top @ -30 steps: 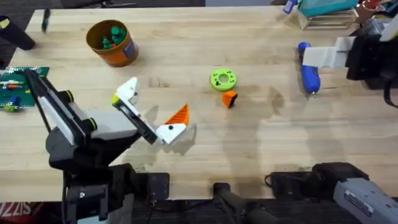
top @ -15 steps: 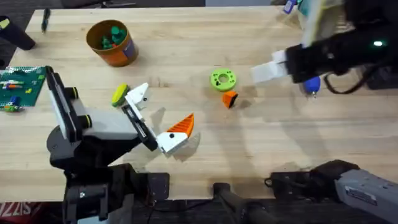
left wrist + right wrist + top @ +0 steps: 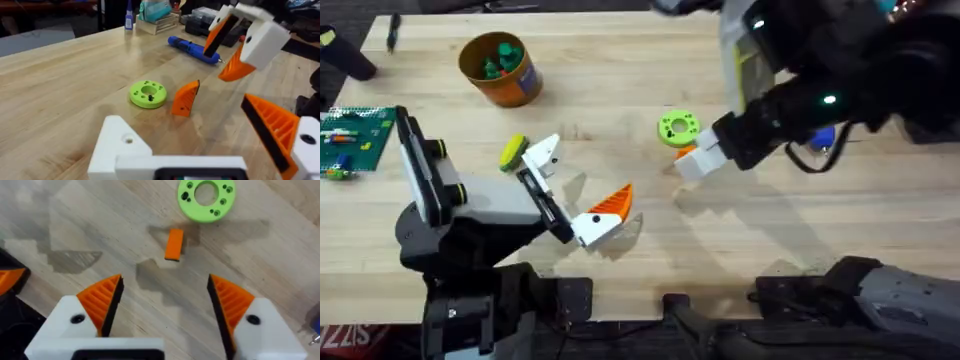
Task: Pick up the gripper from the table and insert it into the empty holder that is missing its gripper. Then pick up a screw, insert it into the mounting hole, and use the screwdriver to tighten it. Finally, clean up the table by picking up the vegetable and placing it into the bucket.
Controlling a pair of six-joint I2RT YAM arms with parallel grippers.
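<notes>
From my seat nothing is done yet: my left claw [image 3: 582, 195] sits near the bench's [image 3: 740, 260] front edge, one holder [image 3: 120, 145] bare. My right claw [image 3: 165, 300] hangs wide open over the loose orange gripper [image 3: 174, 244] by the green ring [image 3: 206, 199], with open wood around. Farther off, the screwdriver [image 3: 194, 48], the vegetable [image 3: 512, 152] and the bucket [image 3: 501, 70] lie untouched.

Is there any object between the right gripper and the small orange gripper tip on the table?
Nothing visible. The right gripper hangs with jaws open above the gripper tip, bare table between them. The green disc lies just beyond the tip, apart from it.
</notes>
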